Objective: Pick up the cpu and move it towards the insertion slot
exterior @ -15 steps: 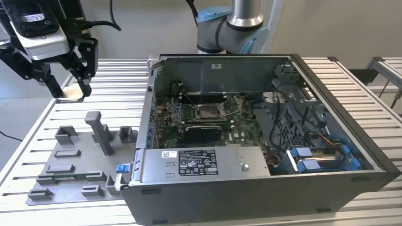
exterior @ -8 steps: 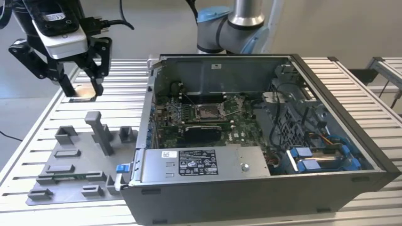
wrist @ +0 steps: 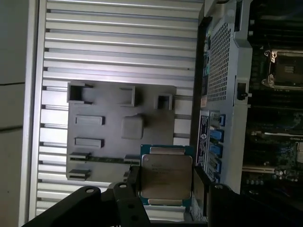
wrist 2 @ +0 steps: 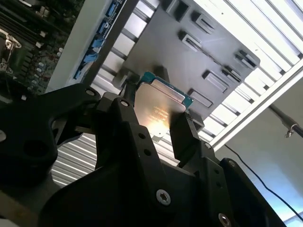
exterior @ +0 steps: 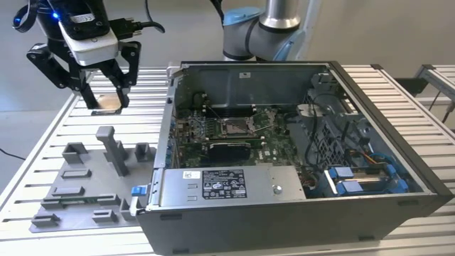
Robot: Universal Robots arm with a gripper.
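My gripper [exterior: 106, 101] hangs above the slatted table, well off the exterior view's left side of the open computer case. It is shut on the cpu [exterior: 108, 100], a flat square chip with a silvery face and green rim. In both wrist views the cpu [wrist 2: 158, 106] [wrist: 165, 177] sits clamped between the black fingers [wrist 2: 182, 135], held by two opposite edges. The insertion slot [exterior: 235, 126] lies inside the case on the green board, a square socket with a shiny metal frame, also seen in the first wrist view as the insertion slot [wrist: 285, 70].
A grey fixture plate [exterior: 78, 186] with upright blocks lies on the table below and in front of the gripper. The case's left side wall [exterior: 169, 106] stands between gripper and socket. Drive bays and cables [exterior: 355, 170] fill the case's right half.
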